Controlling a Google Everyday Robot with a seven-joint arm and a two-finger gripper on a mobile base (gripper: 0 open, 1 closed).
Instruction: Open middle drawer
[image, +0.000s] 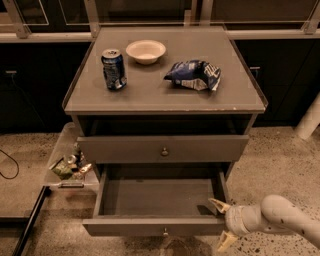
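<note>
Dim, warm, brownish indoor scene, soft throughout, without crisp edges; light falls from above onto the tabletop (165, 92), the brightest broad surface; the white bowl (145, 51) at upper centre is almost glaring; a deep band of shadow lies under the tabletop's front lip; the inside of the pulled-out middle drawer (155, 195) is shaded, darkest at its back; the pale end effector (216, 225), at lower right with fingers spread, catches light; the upper left and right of the frame sink to near black.
</note>
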